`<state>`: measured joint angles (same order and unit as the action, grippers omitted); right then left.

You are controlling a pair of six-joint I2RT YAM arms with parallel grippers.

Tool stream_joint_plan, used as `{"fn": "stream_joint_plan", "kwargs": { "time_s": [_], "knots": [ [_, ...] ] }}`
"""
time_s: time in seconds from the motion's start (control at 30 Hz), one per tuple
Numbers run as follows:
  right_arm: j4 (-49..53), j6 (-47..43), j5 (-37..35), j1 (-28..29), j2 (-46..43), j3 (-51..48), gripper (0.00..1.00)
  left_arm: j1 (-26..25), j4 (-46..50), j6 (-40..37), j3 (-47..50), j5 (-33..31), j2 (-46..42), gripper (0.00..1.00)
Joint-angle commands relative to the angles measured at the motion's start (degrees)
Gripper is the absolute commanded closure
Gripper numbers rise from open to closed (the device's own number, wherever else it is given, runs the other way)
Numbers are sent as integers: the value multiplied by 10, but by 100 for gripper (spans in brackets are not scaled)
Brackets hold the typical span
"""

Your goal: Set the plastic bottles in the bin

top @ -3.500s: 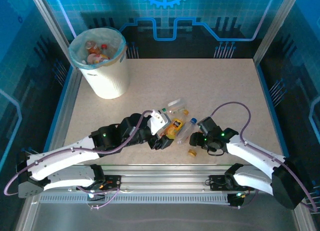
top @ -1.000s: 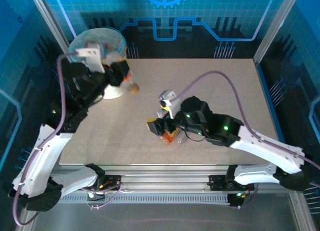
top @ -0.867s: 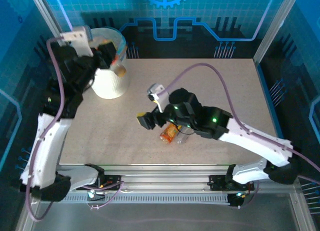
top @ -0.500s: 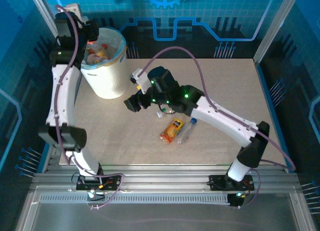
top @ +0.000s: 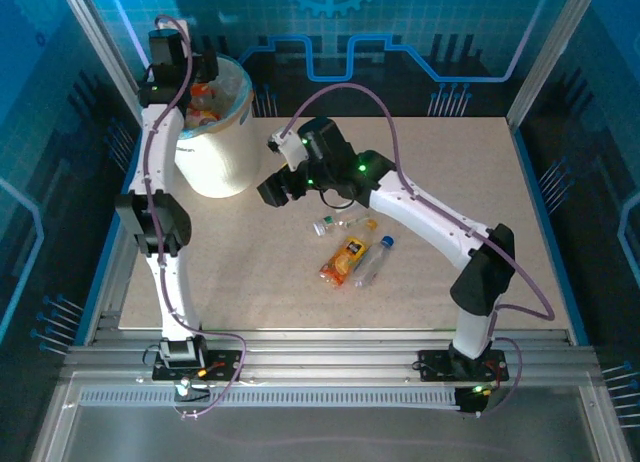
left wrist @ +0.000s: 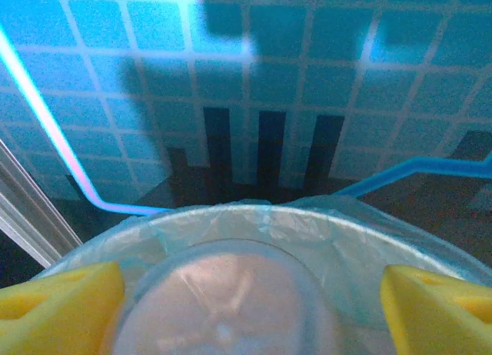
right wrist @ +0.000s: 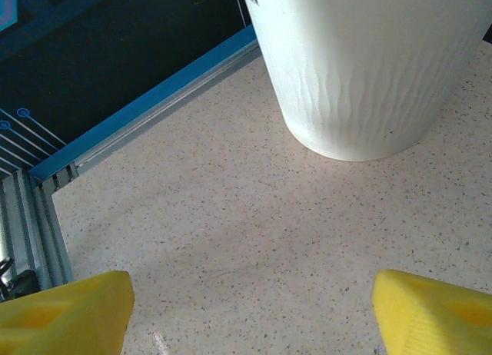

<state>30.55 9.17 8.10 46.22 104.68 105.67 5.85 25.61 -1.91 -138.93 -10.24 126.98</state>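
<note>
Clear bottle (left wrist: 219, 313) between parted fingertips (left wrist: 61, 297) of left end effector (left wrist: 250, 297), over bin (left wrist: 254, 215)

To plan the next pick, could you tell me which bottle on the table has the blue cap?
The clear bottle lying right of the orange-labelled bottle.

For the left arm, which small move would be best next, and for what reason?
Probably draw the left gripper up and back from the bin. Its jaws stand wide apart above the bin's mouth, with a clear bottle just below them, apparently let go, and other bottles lie on the table waiting to be collected.
</note>
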Motion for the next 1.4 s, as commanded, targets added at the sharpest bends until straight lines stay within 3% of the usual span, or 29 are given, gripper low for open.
{"fn": "stream_joint_plan", "kwargs": {
  "time_s": [0.0, 0.23, 0.47, 0.6, 0.73, 0.87, 1.03, 1.37],
  "knots": [
    [14, 4, 17, -4, 9, 30, 19, 8, -13, -7, -15, 7, -18, 12],
    [14, 28, 29, -3, 22, 47, 20, 19, -4, 15, 32, 11, -56, 25],
    [38, 34, 19, 4, 29, 67, 21, 29, 34, 32, 63, 38, -74, 31],
    [101, 63, -40, 4, 37, 117, 20, 26, 55, 37, 65, 72, -118, 31],
    [176, 121, -121, 3, 34, 139, 18, 3, 53, 36, 138, 87, -223, 31],
    [226, 208, -173, -9, -2, 86, 15, -62, 21, 12, 303, 79, -377, 30],
    [226, 288, -215, -14, -93, -68, 11, -174, 3, 12, 478, 56, -540, 30],
    [200, 405, -294, -19, -288, -397, 6, -483, 20, 1, 716, 32, -746, 30]
  ]
}}
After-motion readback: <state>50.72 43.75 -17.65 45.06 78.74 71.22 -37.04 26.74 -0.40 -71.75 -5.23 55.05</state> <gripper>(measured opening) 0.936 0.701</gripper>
